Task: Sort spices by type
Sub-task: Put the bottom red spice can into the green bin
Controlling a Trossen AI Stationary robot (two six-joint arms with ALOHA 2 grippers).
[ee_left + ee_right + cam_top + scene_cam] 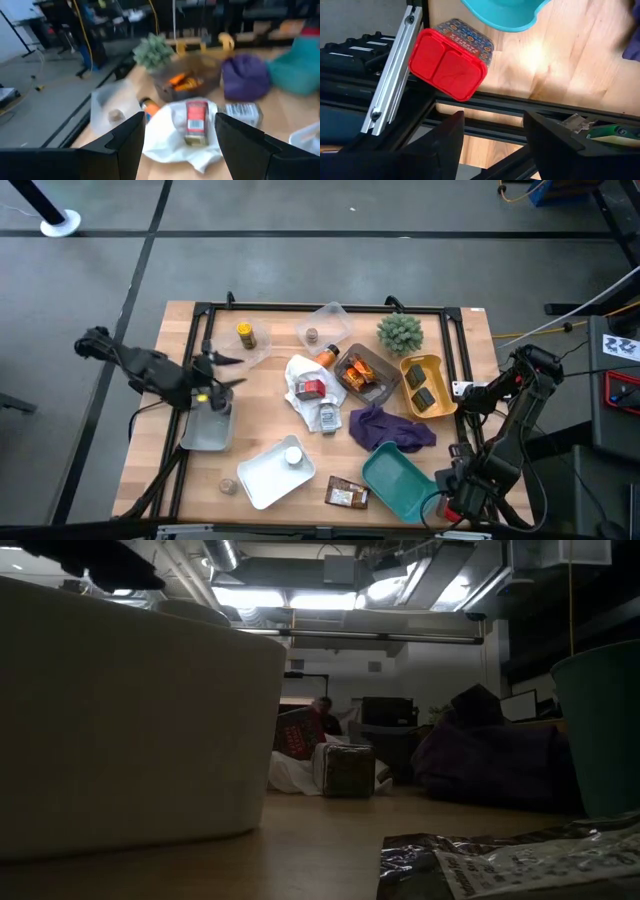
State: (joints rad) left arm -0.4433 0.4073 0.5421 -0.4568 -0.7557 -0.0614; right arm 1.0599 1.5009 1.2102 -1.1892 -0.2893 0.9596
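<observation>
Left claw (222,372) open and empty, beside the white cloth (300,385) bearing a red spice box (311,388). Right claw (447,505) open at the table (270,315) edge near the teal tray (395,478), a red-lidded spice container (447,65) before it.

In the low view a pale tray wall (130,720) fills the near left and hides the surface behind it, while a clear packet (510,865) is cut off by the bottom edge. The left wrist view is blurred — the label on the red spice box cannot be read. In the high view, the small jar (312,335) inside the clear tub (335,320) is too tiny to identify.
</observation>
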